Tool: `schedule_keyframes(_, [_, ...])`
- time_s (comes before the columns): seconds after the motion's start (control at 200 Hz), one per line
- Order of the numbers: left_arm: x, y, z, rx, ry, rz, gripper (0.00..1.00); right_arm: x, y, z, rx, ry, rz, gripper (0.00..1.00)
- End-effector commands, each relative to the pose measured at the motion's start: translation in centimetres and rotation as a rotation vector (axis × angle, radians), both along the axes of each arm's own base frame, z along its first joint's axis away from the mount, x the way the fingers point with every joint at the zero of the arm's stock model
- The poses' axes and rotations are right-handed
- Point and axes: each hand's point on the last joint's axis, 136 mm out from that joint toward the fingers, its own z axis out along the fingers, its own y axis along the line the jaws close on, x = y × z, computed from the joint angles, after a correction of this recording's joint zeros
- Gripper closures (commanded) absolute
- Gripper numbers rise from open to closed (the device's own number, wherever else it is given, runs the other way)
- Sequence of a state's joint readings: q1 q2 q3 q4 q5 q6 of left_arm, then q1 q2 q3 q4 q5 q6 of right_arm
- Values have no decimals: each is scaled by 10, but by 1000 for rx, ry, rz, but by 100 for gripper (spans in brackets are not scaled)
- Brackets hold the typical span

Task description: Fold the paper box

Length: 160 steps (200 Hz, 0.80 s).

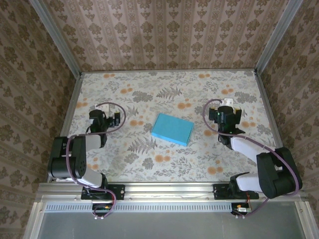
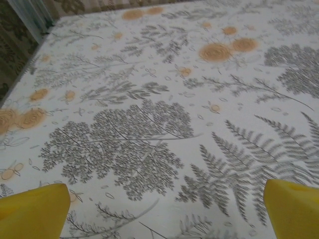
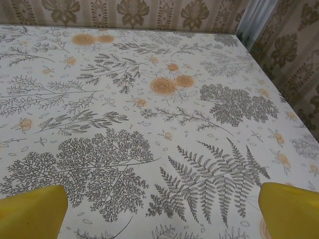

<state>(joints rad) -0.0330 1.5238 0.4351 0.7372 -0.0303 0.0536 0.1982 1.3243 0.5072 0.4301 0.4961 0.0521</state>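
Note:
The paper box (image 1: pixel 172 129) lies in the middle of the table as a shallow turquoise-blue rectangle, turned slightly off square. My left gripper (image 1: pixel 105 110) hovers well to the left of it, apart from it. In the left wrist view the left gripper (image 2: pixel 167 211) is open, with yellow fingertips (image 2: pixel 35 209) at the lower corners and bare tablecloth between them. My right gripper (image 1: pixel 228 107) sits to the right of the box, also apart from it. Seen from the right wrist, the right gripper (image 3: pixel 162 214) is open too, its yellow fingertips (image 3: pixel 289 209) wide over patterned cloth.
The table (image 1: pixel 164 84) carries a floral and fern printed cloth. Patterned walls close it in at the back and both sides, with metal corner posts (image 1: pixel 79 74). A metal rail (image 1: pixel 169 189) runs along the near edge by the arm bases.

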Motion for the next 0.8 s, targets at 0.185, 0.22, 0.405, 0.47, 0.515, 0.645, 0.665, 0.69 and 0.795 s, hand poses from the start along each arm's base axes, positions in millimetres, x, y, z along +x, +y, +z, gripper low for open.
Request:
schedule_keyframes(0.185, [4, 2, 11, -20, -93, -26, 0, 13, 0, -13, 63, -129, 120, 0])
schedule_keyframes(0.22, [4, 2, 12, -18, -95, -25, 0, 16, 1, -16, 75, -134, 135, 0])
schedule_keyframes(0.405, [4, 2, 11, -17, -94, -27, 0, 19, -17, -27, 136, -106, 78, 0])
schedule_keyframes(0.47, [4, 2, 11, -16, -94, -26, 0, 18, -16, -28, 141, -114, 80, 0])
schedule_keyframes(0.515, [4, 2, 12, -16, -95, -26, 0, 20, -16, -29, 136, -118, 83, 0])
schedule_keyframes(0.645, [4, 2, 11, -16, -95, -25, 0, 17, 5, -31, 150, -116, 218, 0])
schedule_keyframes(0.665, [4, 2, 12, -16, -95, -26, 0, 17, 9, -30, 155, -121, 252, 0])
schedule_keyframes(0.69, [4, 2, 12, -15, -95, -26, 0, 16, 14, -30, 161, -128, 291, 0])
schedule_keyframes(0.795, [4, 1, 12, -14, -95, -27, 0, 19, 13, -29, 163, -124, 290, 0])
